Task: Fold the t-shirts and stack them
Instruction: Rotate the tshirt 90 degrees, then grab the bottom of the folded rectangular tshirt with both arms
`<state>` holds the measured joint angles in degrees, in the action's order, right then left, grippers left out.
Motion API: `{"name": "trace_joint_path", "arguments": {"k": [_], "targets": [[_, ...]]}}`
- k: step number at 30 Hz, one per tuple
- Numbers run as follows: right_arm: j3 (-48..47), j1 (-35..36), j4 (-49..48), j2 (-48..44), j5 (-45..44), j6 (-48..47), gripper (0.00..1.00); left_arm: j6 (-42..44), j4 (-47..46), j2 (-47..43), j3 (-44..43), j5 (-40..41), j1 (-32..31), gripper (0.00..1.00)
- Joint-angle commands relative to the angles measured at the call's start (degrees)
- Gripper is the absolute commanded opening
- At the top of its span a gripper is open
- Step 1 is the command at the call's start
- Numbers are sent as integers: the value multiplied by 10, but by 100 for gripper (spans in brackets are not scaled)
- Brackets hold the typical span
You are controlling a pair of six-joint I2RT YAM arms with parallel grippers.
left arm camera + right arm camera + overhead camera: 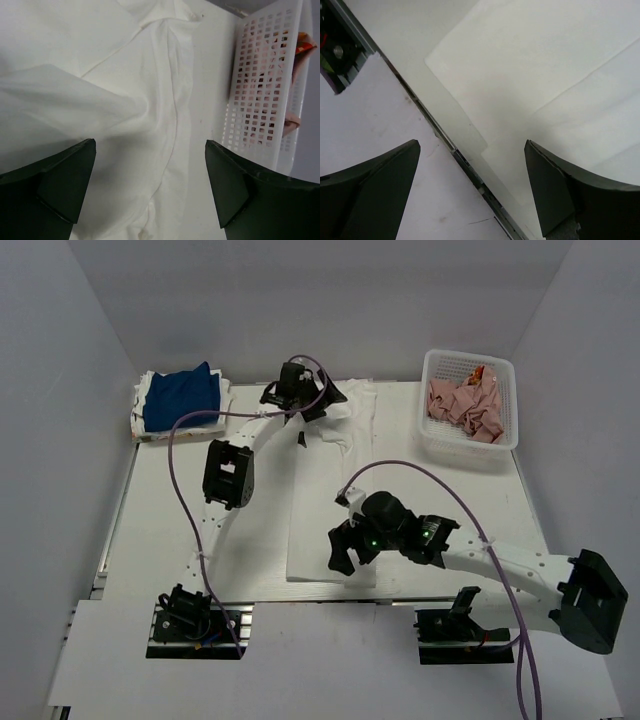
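A large white t-shirt (328, 502) lies spread lengthwise down the middle of the table. My left gripper (325, 405) is open over its wrinkled far end, and the left wrist view shows creased white cloth (125, 100) between the empty jaws (150, 145). My right gripper (340, 550) is open above the shirt's near end; the right wrist view shows its flat left corner (545, 65) and the empty jaws (472, 145). A stack of folded shirts with a royal blue one (180, 398) on top sits at the back left.
A white mesh basket (468, 356) holding crumpled pinkish cloth (465, 405) stands at the back right; its wall also shows in the left wrist view (260, 90). The table's metal front rail (450, 145) runs just beside the shirt's near corner.
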<state>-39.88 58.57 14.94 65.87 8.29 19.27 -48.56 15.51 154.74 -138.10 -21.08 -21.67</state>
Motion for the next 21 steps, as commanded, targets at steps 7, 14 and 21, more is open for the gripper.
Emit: {"name": "trace_joint_path", "arguments": {"k": [7, 14, 21], "targets": [[34, -1, 79, -81, -128, 79, 91, 187, 184, -400, 198, 130, 1, 100], [91, 0, 93, -101, -106, 102, 91, 132, 106, -725, 708, 111, -35, 100], [128, 1, 76, -108, -68, 88, 91, 43, 138, -854, 984, 42, -108, 98]]}}
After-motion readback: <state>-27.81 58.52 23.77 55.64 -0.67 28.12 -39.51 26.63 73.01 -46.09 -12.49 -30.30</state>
